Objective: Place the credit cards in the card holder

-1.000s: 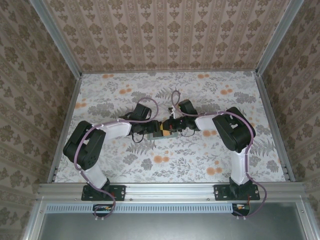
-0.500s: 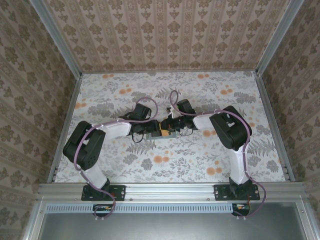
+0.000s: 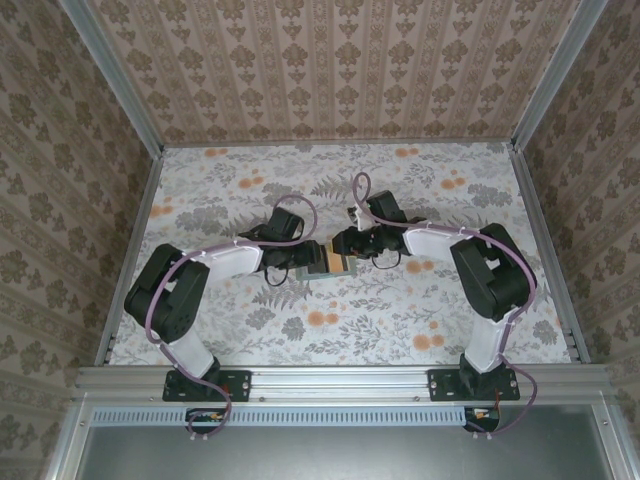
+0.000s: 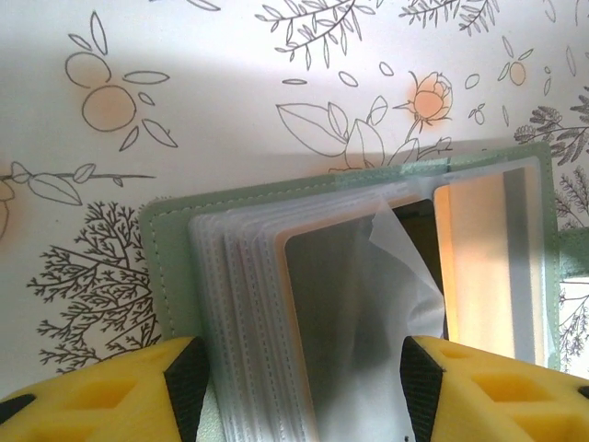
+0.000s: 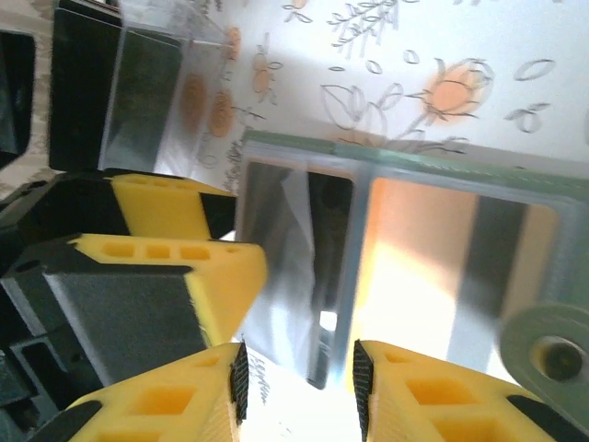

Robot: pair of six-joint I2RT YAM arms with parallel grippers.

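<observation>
- Floral-print table point(image 3: 420, 190), wallpapered walls around; card holder point(image 3: 330, 264) lies open at centre.
- Left gripper point(image 4: 299, 391), at the holder's 9 o'clock: jaws open around the clear sleeves point(image 4: 239, 304).
- Right gripper point(image 5: 299, 378), at 3 o'clock: jaws narrowly apart, straddling a sleeve edge, gripping nothing.
- Credit card point(image 4: 479, 267): tan-orange, inside the right-hand sleeve; crumpled flap point(image 4: 396, 276) partly covers the neighbouring pocket.
</observation>
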